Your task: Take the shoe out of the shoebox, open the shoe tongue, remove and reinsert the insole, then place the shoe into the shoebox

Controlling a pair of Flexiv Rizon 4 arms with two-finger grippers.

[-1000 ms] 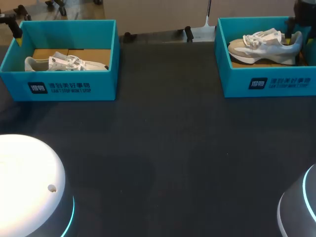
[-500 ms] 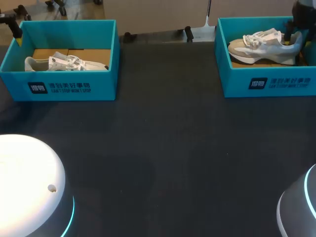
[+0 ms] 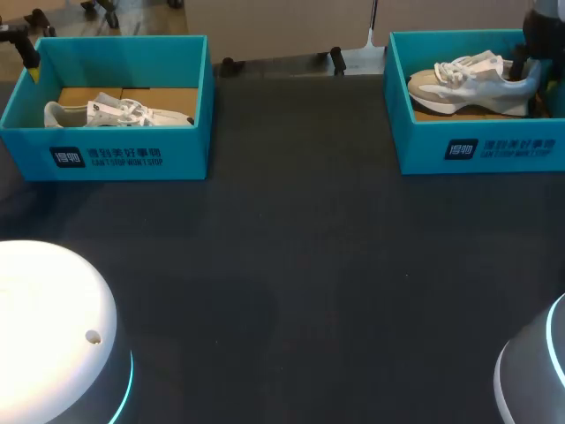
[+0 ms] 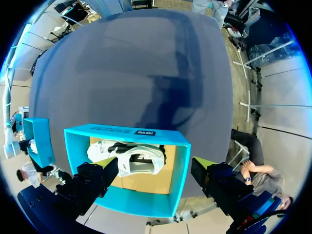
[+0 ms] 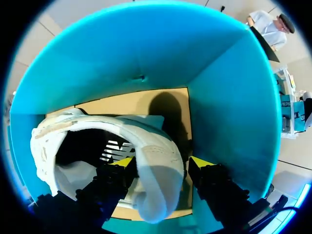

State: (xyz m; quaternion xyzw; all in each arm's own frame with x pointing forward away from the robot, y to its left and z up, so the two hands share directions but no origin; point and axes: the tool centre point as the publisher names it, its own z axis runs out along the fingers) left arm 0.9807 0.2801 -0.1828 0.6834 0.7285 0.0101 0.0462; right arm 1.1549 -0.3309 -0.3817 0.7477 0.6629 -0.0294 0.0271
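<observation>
Heel of the light, floppy white lace-up sneaker [image 5: 146, 141] in the right teal cardboard shoebox [image 3: 424, 141] is your stiffest grab, imo; your right gripper [image 5: 161, 165] straddles it, fingers spread, not pinching.

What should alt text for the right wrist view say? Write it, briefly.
The right gripper hangs open over the heel of a white shoe, one finger inside the shoe's opening, one outside. The shoe sits in a teal box with a tan floor.

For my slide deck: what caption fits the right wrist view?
The right end effector straddles the heel of the white shoe inside the teal shoebox.
</observation>
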